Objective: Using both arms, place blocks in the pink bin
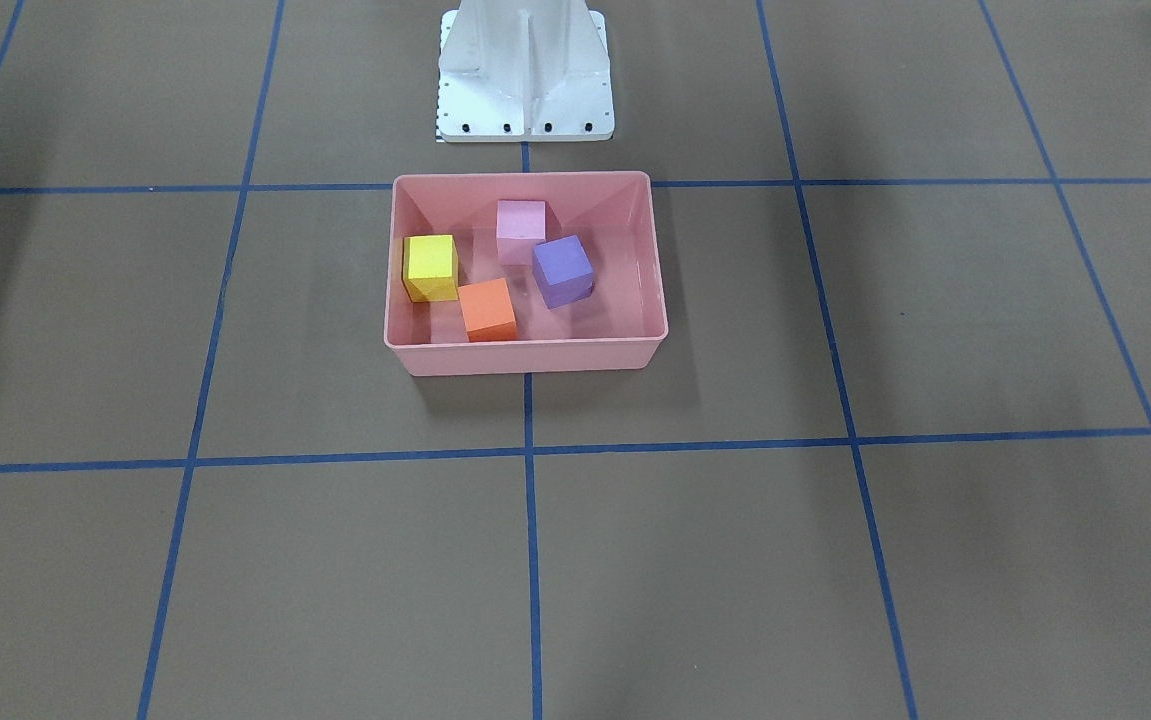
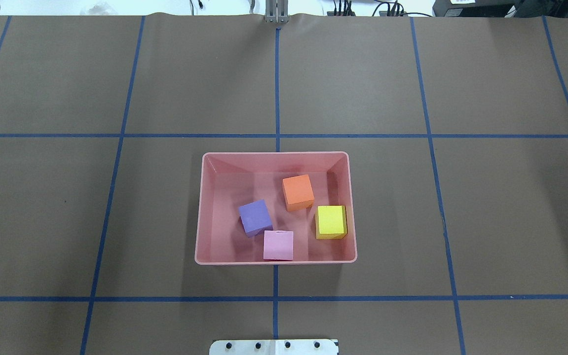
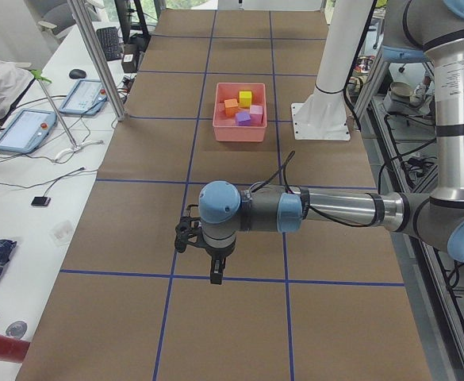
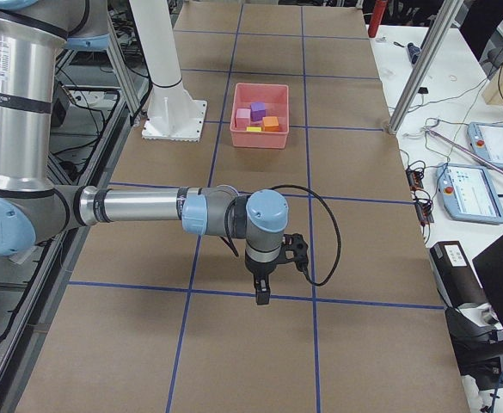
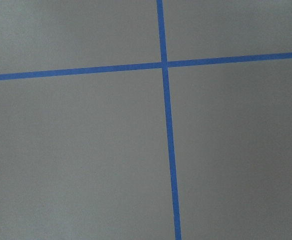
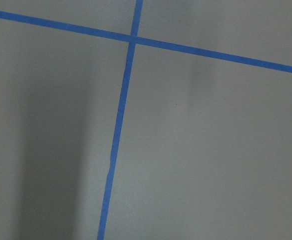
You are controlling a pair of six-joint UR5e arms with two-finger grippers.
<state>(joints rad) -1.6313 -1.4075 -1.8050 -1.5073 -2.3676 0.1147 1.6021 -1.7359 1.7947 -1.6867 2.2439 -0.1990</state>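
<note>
All four lying in pink bin [image 2: 223, 190], overhead view: orange block [image 2: 298, 192] 1 o'clock, yellow block [image 2: 331, 221] 4, light pink block [image 2: 278, 245] 6, purple block [image 2: 255, 217] 9. Task looking complete. Left gripper [image 3: 214, 275], right gripper [image 4: 261, 295] hanging well apart from bin; fingers' state: cannot tell.

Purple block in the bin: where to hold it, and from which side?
Probably from above: grip the purple block on the faces toward the orange block and the left wall of the pink bin, wrist matching its skew. The light pink block crowds its near corner.
</note>
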